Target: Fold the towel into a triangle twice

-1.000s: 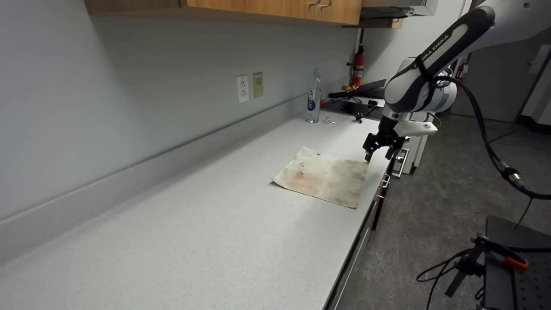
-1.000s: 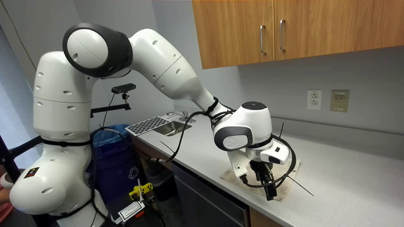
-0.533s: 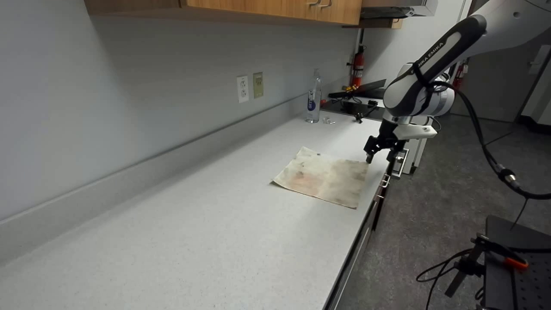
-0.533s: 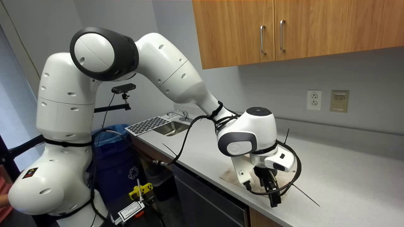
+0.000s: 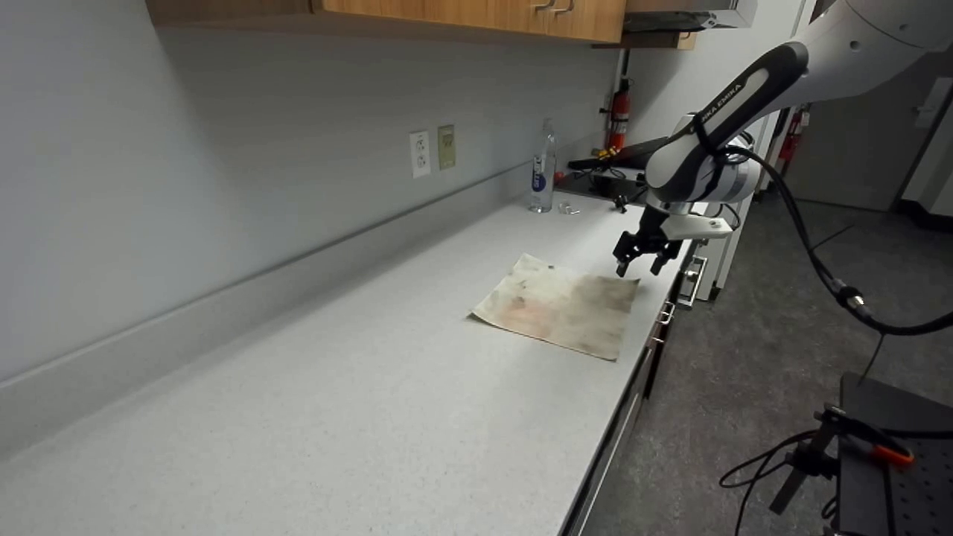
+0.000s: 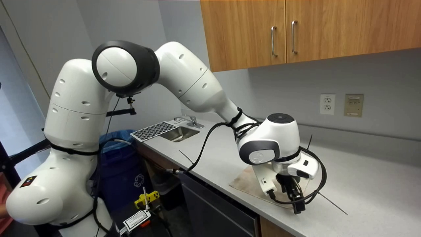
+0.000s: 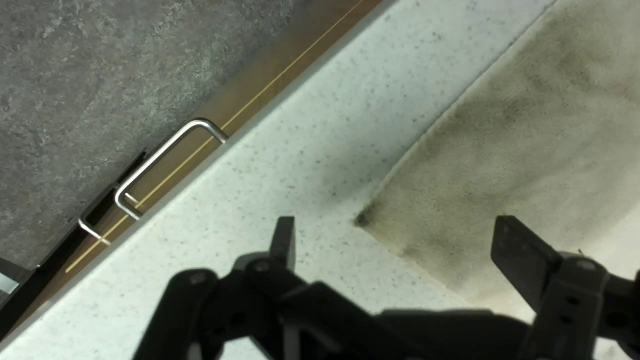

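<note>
Towel (image 5: 566,305): cream with brown smudges, lying flat on the tabletop (image 5: 357,402), at 4 o'clock from the middle of an exterior view.
Towel corners: point to about 9, 11 and 2 o'clock there, and to between 4 and 5.
Towel's long way: there its long sides seem to run from between 9 and 10 o'clock to between 3 and 4; I cannot tell its true shape.
Claw (image 7: 395,235): spread wide, gripping nothing. In the wrist view, its 9 o'clock finger (image 7: 284,242) shows over bare tabletop, its 3 o'clock finger over the towel. I cannot tell if it touches.
Towel's dark tip (image 7: 362,219): points to 9 o'clock in that view, between the two fingers.
Arm (image 6: 204,87): slants down from between 10 and 11 o'clock in an exterior view, hiding part of the towel.
Bottle (image 5: 542,179): upright by the wall (image 5: 260,149), at 12 o'clock from the towel.
</note>
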